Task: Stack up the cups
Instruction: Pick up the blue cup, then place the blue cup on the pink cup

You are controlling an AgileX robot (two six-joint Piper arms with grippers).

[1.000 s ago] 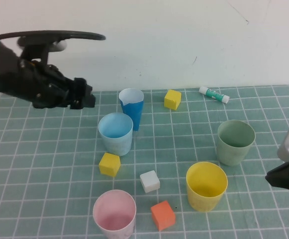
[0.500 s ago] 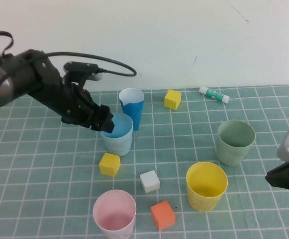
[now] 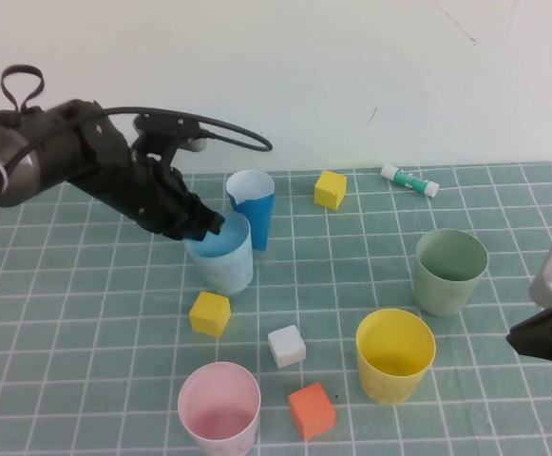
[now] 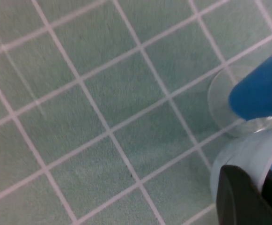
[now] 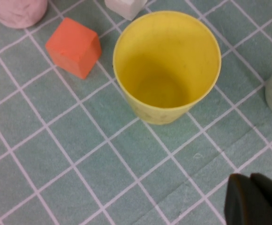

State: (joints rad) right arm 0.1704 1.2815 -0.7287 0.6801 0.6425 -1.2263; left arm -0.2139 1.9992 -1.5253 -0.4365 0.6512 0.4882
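The light blue cup (image 3: 223, 258) stands left of centre. My left gripper (image 3: 205, 224) is shut on its left rim: one finger (image 4: 241, 197) lies outside the wall of the light blue cup (image 4: 241, 157) and the other is inside. The pink cup (image 3: 218, 408) is at the front edge, the yellow cup (image 3: 394, 356) front right, and the green cup (image 3: 449, 271) behind it. All stand upright and apart. My right gripper (image 3: 551, 347) hangs shut at the right edge, empty, with its fingertips (image 5: 257, 199) a little short of the yellow cup (image 5: 168, 65).
A narrow blue cup (image 3: 252, 204) stands just behind the light blue cup, close to my left gripper. Two yellow cubes (image 3: 330, 188) (image 3: 209, 313), a white cube (image 3: 286, 345) and an orange cube (image 3: 311, 410) lie scattered. A glue stick (image 3: 409, 180) lies by the back wall.
My left arm came down a short way from the left to the light blue cup and closed its jaws on the rim. The right arm has not moved.
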